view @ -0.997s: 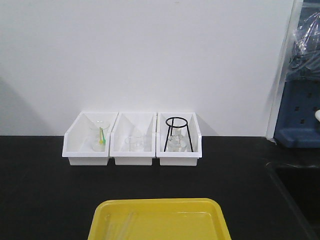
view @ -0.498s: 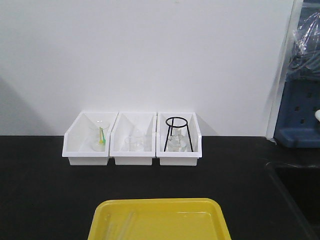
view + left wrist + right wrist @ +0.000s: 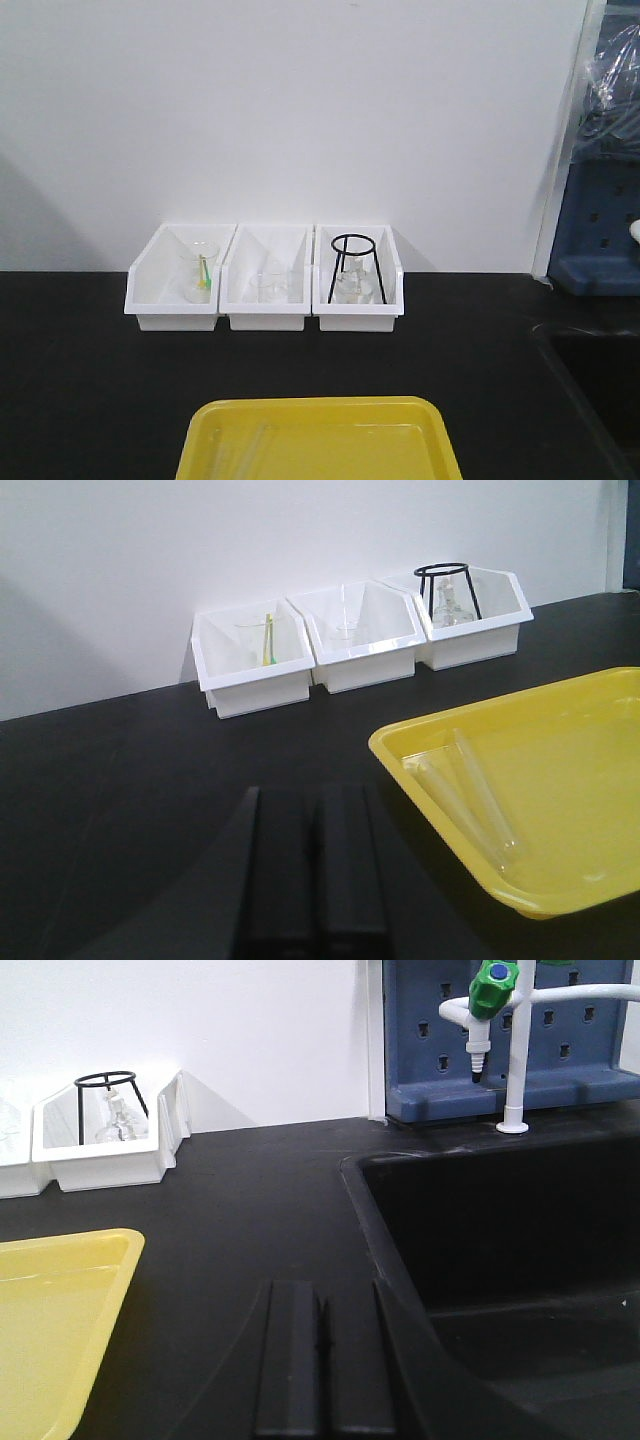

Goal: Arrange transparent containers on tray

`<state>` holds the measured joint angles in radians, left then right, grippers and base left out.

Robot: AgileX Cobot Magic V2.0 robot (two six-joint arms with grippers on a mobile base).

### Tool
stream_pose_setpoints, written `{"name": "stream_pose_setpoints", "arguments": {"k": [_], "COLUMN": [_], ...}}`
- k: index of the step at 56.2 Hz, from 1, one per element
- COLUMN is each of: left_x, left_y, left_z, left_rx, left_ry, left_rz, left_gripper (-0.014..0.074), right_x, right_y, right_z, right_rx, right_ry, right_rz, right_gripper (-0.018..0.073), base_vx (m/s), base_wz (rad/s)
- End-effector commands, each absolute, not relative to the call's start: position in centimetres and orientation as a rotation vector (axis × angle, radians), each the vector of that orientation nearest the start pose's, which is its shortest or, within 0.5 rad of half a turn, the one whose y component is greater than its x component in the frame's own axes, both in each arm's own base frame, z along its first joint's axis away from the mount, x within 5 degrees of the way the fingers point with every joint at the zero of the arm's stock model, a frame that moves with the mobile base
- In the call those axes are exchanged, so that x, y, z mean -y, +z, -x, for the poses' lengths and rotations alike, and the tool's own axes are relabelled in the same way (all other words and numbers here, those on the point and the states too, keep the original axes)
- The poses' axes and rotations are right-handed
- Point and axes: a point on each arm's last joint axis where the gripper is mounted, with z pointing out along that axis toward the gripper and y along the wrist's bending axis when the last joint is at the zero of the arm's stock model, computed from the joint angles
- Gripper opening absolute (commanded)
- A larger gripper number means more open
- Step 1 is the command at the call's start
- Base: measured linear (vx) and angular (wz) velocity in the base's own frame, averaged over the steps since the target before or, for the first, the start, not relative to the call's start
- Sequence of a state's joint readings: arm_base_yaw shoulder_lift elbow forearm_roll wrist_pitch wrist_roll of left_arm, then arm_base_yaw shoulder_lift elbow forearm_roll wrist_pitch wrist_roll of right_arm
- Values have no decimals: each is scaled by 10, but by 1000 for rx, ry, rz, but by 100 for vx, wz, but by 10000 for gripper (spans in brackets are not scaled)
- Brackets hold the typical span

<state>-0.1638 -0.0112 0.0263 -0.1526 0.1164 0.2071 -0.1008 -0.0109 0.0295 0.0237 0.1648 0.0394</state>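
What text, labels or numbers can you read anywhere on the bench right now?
None can be read in any view.
Tray: plain yellow, no marking.
Test tubes: clear, no scale visible.
Bins: plain white, no labels.
Beakers in the bins: any graduations are too small and blurred to tell.
Blue rack and tap: no lettering visible.

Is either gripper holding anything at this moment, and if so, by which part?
Nothing is held. Left gripper and right gripper are shut and empty; both test tubes lie in the yellow tray.
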Motion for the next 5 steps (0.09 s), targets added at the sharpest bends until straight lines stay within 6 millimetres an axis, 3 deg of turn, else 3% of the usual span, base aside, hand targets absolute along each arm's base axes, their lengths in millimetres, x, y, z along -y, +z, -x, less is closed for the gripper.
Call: {"name": "stream_pose_setpoints", "arguments": {"k": [1, 5], "left_x": [10, 10], "left_y": [190, 190], "left_z": [-56, -56], "left_rx": [-1544, -1544], "left_ry": [-96, -96], "left_rz": [-169, -169], "left_gripper": [-1, -1], "right_x": [6, 6], "right_y": [193, 193], "right_z": [-56, -56], "right_rx": [-1587, -1587], "right_ry": [-46, -46], "right_rz": [-124, -124], "right_gripper": [-11, -11], "base_vx": [0, 0], "base_wz": [0, 0]}}
